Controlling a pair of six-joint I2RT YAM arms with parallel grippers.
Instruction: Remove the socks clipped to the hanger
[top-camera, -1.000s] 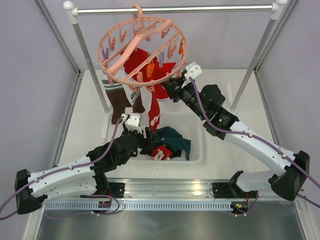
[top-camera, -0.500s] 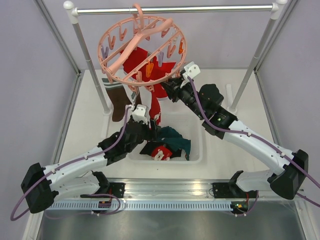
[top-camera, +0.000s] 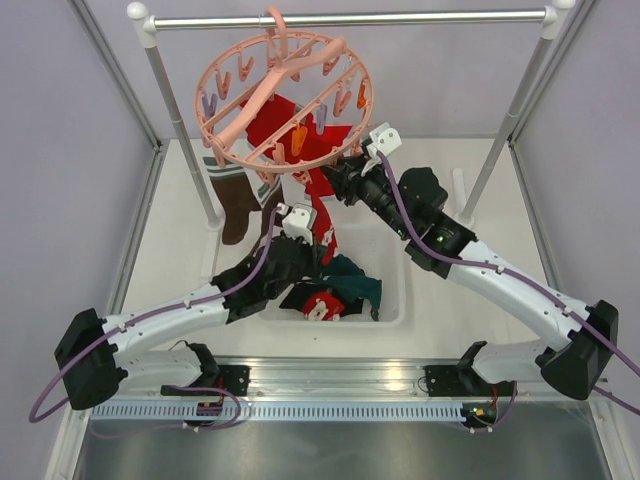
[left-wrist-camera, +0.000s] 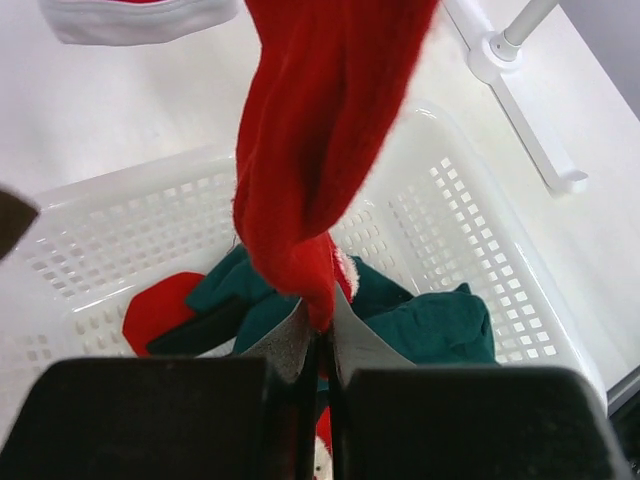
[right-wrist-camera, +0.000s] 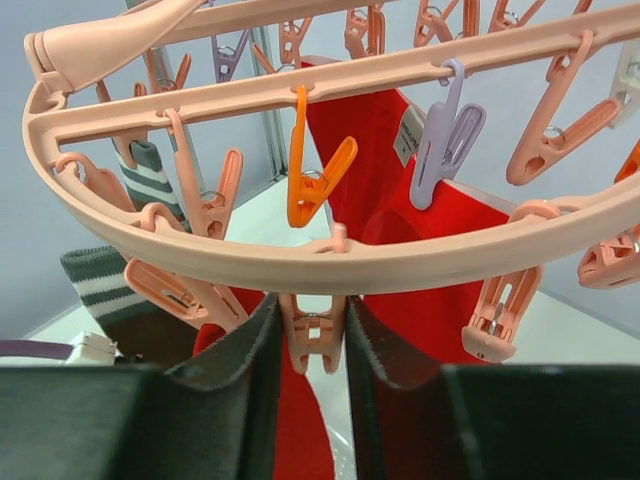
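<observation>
Red and teal socks (left-wrist-camera: 430, 320) already lie in the basket (left-wrist-camera: 470, 200), yet several hang clipped to the hanger (right-wrist-camera: 250, 255), where your left jaws are closed on a red sock's (left-wrist-camera: 320, 150) toe and your right jaws squeeze a pink clip (right-wrist-camera: 312, 335).

Bright, even, nearly shadowless light; the left claw (left-wrist-camera: 320, 340) looms dark and blurred.

A robotics lab bench: white table (top-camera: 170, 255), plain pale walls (top-camera: 50, 150), aluminium mounting rail (top-camera: 340, 385).
</observation>
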